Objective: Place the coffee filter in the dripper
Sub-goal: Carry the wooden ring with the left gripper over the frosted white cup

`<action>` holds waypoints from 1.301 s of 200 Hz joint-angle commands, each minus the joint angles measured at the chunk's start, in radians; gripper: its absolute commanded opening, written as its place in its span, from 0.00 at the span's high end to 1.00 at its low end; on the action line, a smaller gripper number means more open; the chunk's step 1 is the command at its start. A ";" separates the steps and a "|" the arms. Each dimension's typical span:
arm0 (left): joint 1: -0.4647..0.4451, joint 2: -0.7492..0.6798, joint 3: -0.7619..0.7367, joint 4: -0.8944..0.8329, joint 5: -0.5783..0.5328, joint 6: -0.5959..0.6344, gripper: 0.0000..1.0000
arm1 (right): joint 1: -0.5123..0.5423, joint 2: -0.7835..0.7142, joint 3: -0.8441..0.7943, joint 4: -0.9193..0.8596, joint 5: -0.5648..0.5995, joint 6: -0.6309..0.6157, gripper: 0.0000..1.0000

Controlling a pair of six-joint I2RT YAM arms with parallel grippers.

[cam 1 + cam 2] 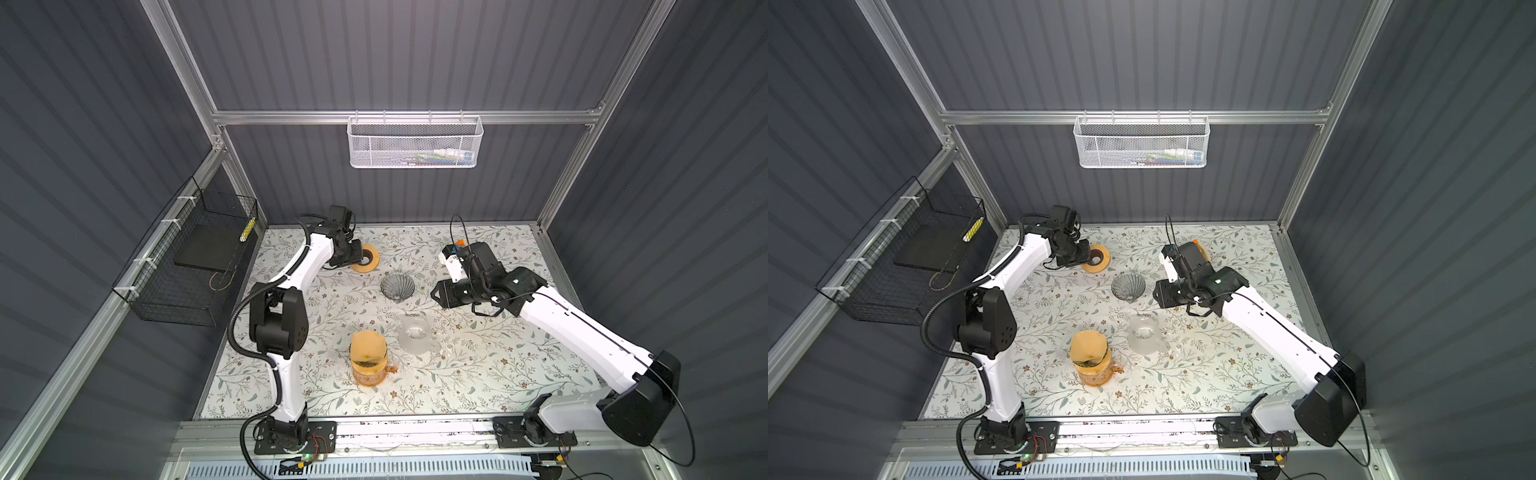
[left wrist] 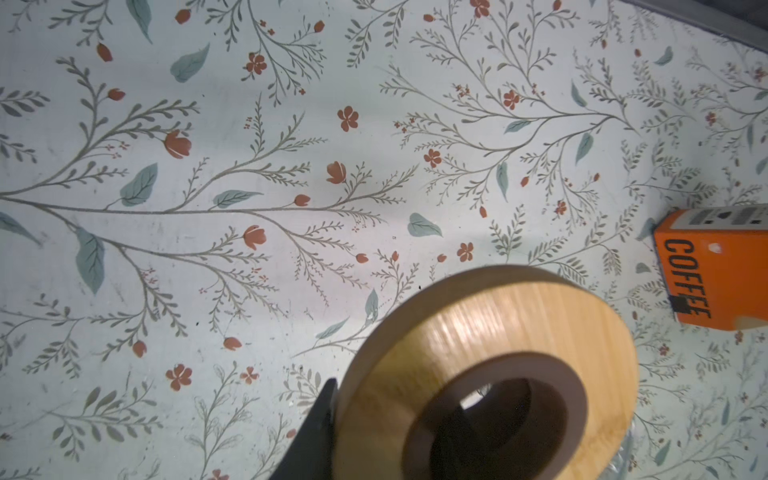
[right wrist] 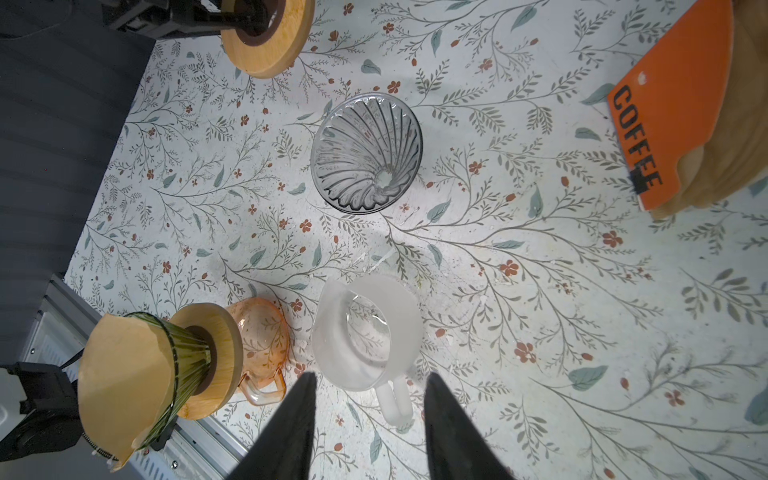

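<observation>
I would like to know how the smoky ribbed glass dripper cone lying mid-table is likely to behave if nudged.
The dripper cone seems to lean on its side, without the wooden ring, so it would probably roll in an arc. It looks like thin glass: likely fragile and slippery.

The floral table [image 1: 478,374] bears a grey dripper [image 1: 397,286], frosted pitcher [image 1: 415,334], amber carafe [image 1: 368,374], orange box [image 3: 681,137].

Two glass drippers: grey dripper [image 1: 397,286], green dripper [image 3: 187,357]. Two wooden rings: far ring [image 1: 375,258], near ring [image 3: 228,345]. Two glass pitchers: orange pitcher [image 3: 262,340], frosted pitcher [image 1: 415,334]. One opened paper filter [image 3: 124,374]. One orange COFFEE pack [image 3: 681,124]. Two baskets: white mesh basket [image 1: 415,143], black wire basket [image 1: 174,307].
</observation>
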 commanded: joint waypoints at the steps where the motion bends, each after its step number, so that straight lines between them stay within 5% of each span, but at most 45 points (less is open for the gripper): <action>1: -0.016 -0.086 -0.034 -0.024 0.050 -0.011 0.90 | -0.004 -0.039 -0.022 0.003 0.003 0.016 0.56; 88: -0.211 -0.287 0.003 -0.188 0.031 0.042 0.89 | -0.004 -0.141 -0.055 -0.019 0.024 0.060 0.56; 188: -0.487 -0.290 -0.029 -0.240 -0.072 -0.041 0.89 | -0.019 -0.284 -0.077 -0.109 0.093 0.059 0.54; 260: -0.581 -0.248 -0.087 -0.232 -0.136 -0.082 0.89 | -0.033 -0.307 -0.123 -0.089 0.070 0.076 0.53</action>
